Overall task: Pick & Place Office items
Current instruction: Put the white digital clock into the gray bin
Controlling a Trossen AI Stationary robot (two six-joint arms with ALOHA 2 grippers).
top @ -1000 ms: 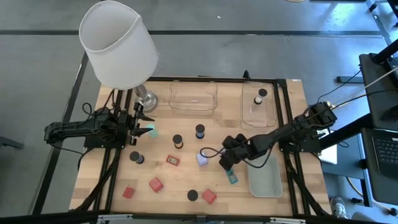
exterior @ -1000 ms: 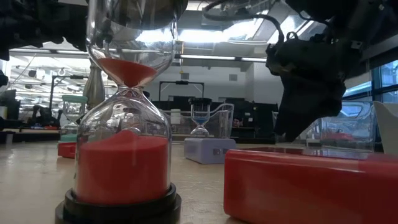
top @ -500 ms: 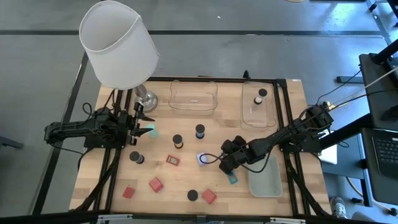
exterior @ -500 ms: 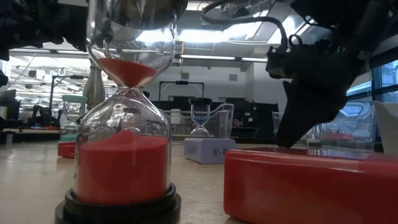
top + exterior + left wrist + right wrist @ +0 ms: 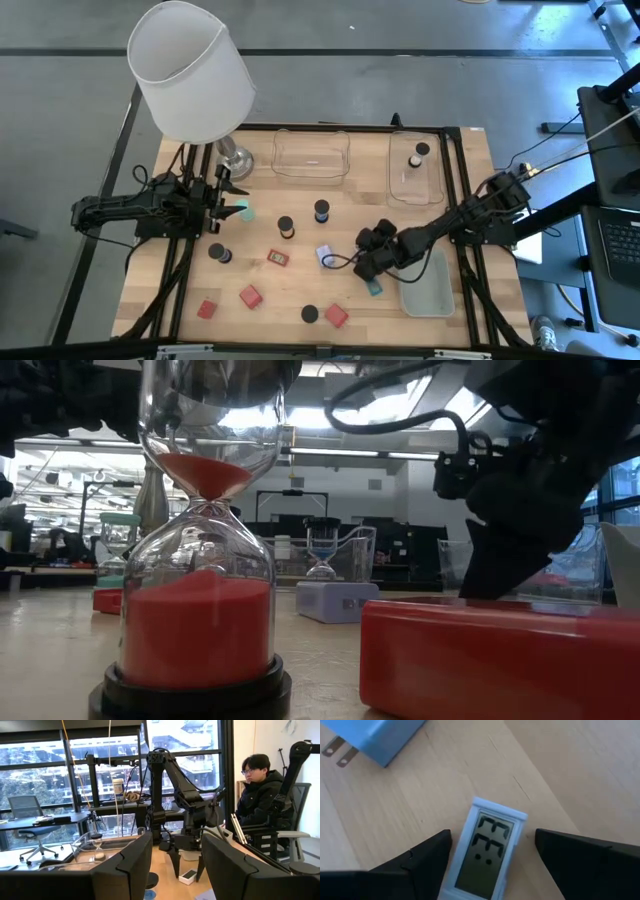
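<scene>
My right gripper (image 5: 369, 277) (image 5: 492, 839) is open and tipped down over a small flat white piece with a digit display (image 5: 487, 855), which lies flat on the wooden table (image 5: 455, 330). Its fingers stand on either side of the piece without touching it. From above, that piece (image 5: 374, 288) is hidden under the gripper. The lavender-blue cube (image 5: 324, 255) (image 5: 380, 737) lies close by, two metal prongs at one end. My left gripper (image 5: 224, 195) (image 5: 176, 840) waits open at the table's left, beside a small teal piece (image 5: 243, 211).
Black cylinders (image 5: 286, 227) (image 5: 321, 211) (image 5: 217, 253) (image 5: 310, 314) and red blocks (image 5: 250, 296) (image 5: 336, 316) dot the table. Two clear trays (image 5: 311, 155) (image 5: 415, 175) stand at the back, a pale-green tray (image 5: 424, 285) right of my right gripper, a white-shaded lamp (image 5: 190, 70) far left. A person (image 5: 260, 785) sits beyond the table.
My right gripper has sunk toward the table and shifted a little toward the near edge, rolling somewhat, from beside the lavender-blue cube to over the small display piece. Its fingers have stayed apart. No piece has moved.
</scene>
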